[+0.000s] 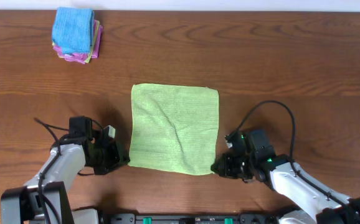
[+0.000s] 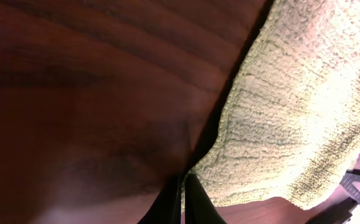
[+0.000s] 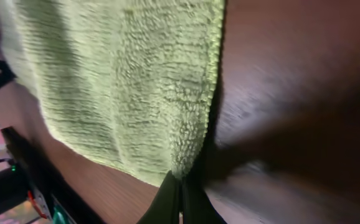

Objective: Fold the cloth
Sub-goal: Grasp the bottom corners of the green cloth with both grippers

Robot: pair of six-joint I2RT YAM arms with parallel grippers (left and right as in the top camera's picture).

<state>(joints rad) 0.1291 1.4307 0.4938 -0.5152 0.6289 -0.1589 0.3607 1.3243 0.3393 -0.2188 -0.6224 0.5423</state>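
Square lime-green terry cloth (image 1: 175,129) flat on brown wooden worktop (image 1: 261,56), left claw (image 1: 124,163) pinching its near-left corner, right claw (image 1: 217,168) pinching near-right corner

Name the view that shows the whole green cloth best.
Overhead: the green cloth lies entire, all four edges showing. The left wrist view shows only part of it, with the corner pinched by the left gripper; the right wrist view only part of it, with the corner at the right gripper.

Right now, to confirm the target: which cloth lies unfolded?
The green cloth, spread flat centrally; the others sit folded in a blue-topped stack, far left.
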